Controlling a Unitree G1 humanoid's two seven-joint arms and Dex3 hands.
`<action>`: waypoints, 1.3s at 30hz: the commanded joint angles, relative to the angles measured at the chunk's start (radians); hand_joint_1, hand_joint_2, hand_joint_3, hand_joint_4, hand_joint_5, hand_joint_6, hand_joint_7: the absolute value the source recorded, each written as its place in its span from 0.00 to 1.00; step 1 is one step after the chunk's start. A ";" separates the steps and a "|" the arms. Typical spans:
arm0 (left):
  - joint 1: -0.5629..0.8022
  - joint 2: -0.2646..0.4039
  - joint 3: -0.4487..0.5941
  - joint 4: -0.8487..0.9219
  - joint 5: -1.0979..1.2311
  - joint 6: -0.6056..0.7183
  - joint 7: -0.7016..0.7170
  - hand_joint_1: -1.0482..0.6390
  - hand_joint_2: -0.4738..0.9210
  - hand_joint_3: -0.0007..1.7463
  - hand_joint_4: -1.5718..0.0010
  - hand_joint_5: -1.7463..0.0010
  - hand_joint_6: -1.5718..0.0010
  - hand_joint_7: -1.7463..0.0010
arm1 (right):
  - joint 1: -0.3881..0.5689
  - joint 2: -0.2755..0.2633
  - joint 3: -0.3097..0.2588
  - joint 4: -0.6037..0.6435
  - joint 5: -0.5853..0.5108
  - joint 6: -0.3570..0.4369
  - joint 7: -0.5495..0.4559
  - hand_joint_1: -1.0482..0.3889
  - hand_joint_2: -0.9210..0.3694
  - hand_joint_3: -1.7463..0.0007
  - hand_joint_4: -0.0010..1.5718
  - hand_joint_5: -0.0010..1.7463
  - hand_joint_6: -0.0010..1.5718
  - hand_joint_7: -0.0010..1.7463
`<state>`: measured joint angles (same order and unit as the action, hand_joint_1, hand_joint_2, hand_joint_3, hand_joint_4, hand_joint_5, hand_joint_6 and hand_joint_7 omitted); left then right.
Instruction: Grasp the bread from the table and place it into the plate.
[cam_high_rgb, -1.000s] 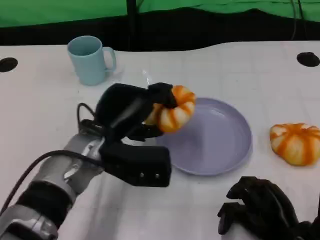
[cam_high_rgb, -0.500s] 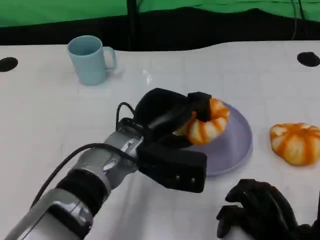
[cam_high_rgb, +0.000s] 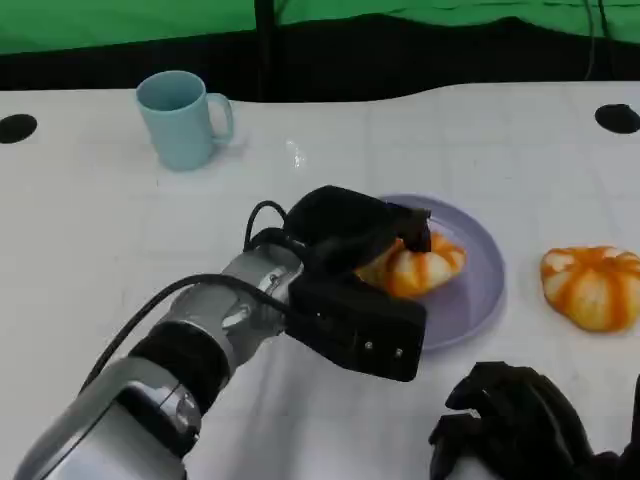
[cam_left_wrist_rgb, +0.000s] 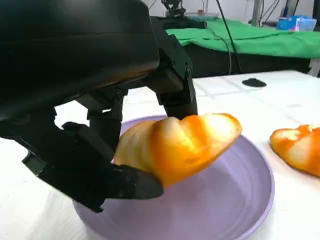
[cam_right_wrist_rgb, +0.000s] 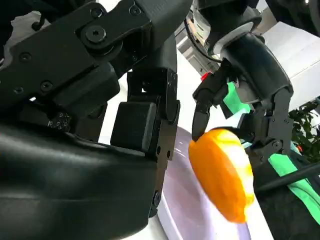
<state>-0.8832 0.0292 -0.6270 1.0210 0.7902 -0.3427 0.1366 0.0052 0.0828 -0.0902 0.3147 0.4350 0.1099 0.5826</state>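
Left hand (cam_high_rgb: 350, 232) clamped on bread (cam_high_rgb: 420, 265), fingers above & below, low over plate (cam_high_rgb: 478, 290) interior; touching plate or not, hard to tell. Lower until settled, then spread fingers slowly, lift w/o dragging. Right hand (cam_high_rgb: 520, 425) curled at near table edge, apparently holding nothing. Second bread (cam_high_rgb: 592, 285) beside plate.

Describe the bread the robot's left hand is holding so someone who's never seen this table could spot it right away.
Find the lavender plate near the middle of the white table. Over it, the black left hand grips an orange-and-cream striped bread. An identical bread lies right of the plate, on the bare table, untouched.
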 joint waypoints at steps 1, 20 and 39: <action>-0.040 0.022 -0.029 -0.033 0.024 0.057 -0.091 0.22 1.00 0.20 0.81 0.60 0.82 0.92 | 0.007 -0.006 -0.008 -0.007 0.009 0.004 -0.006 0.01 0.15 1.00 1.00 0.43 1.00 0.21; 0.072 0.173 -0.020 -0.427 0.030 0.177 -0.337 0.04 1.00 0.20 0.90 0.80 0.89 0.98 | 0.014 -0.011 -0.004 -0.026 0.004 0.009 -0.016 0.01 0.15 1.00 1.00 0.43 1.00 0.21; 0.458 0.190 0.355 -0.460 -0.600 -0.335 -0.239 0.25 1.00 0.16 0.50 0.58 0.49 0.90 | 0.005 -0.021 -0.016 -0.022 0.014 0.010 -0.012 0.02 0.15 1.00 1.00 0.43 1.00 0.22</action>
<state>-0.4696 0.2316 -0.3098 0.5645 0.2833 -0.6475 -0.0535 0.0083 0.0743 -0.0933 0.2992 0.4376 0.1207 0.5688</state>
